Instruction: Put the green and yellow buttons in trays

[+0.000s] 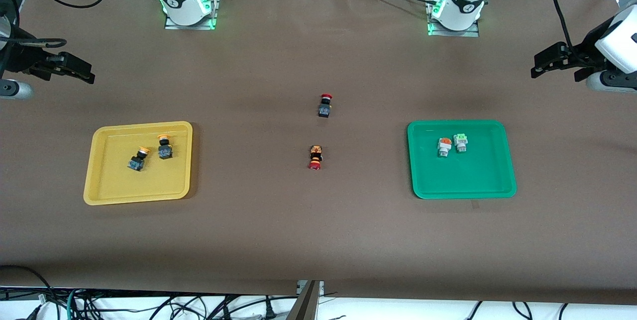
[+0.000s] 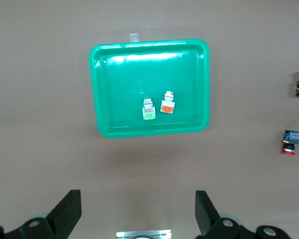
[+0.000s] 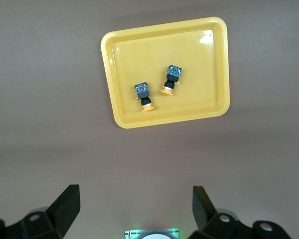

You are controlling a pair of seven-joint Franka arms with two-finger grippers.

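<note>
The brown-covered table (image 1: pixel 318 230) carried a shallow yellow plastic tray (image 1: pixel 99 185) toward the right arm's end and a matching green plastic tray (image 1: pixel 468 185) toward the left arm's end. The left gripper (image 1: pixel 540 67) and right gripper (image 1: pixel 85 74) waited above the table ends, jaws apart and empty. Two orange-capped black buttons (image 1: pixel 164 147) lay in the yellow tray, two white-bodied buttons (image 1: pixel 460 142) side by side in the green tray, and two red-capped black switches (image 1: pixel 324 105) between the trays.

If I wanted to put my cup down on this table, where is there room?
Bare cloth lies between the yellow tray and the red buttons, between those and the green tray, and nearer the camera than both trays. The trays each hold two buttons near their middle.
</note>
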